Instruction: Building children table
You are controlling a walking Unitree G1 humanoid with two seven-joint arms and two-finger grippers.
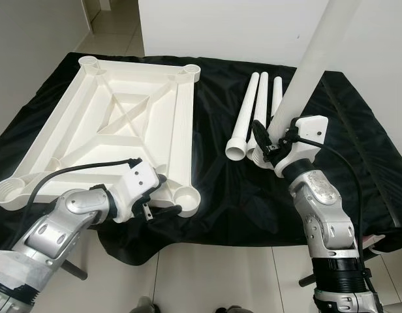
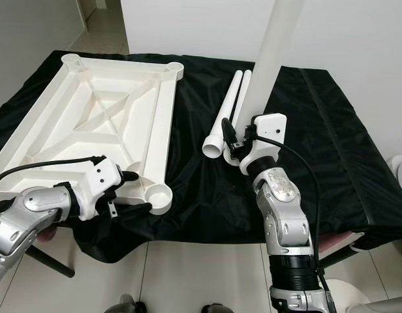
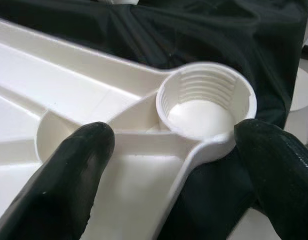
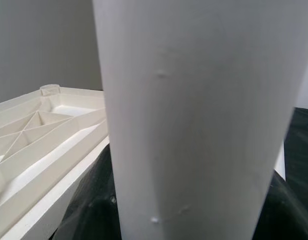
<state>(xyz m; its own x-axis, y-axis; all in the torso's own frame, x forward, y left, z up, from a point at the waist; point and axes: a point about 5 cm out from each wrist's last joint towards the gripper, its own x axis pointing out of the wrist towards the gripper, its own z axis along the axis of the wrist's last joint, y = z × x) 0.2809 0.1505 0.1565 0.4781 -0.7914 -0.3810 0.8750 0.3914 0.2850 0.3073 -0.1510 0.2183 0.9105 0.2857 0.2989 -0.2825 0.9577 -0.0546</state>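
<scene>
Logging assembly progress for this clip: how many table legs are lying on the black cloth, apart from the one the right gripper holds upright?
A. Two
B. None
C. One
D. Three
D. Three white legs lie side by side on the black cloth beside the upturned tabletop, while the right gripper holds a fourth leg upright.

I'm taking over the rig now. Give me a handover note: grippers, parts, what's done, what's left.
Right gripper: shut on one white leg, held upright.
Left gripper: open, fingers astride the near-right corner socket of the tabletop.
Tabletop lies upside down on the black cloth; three spare legs lie to its right.
Done: no leg is in a socket yet.
Left: probably screw the held leg into that socket, then fit the other three.
</scene>
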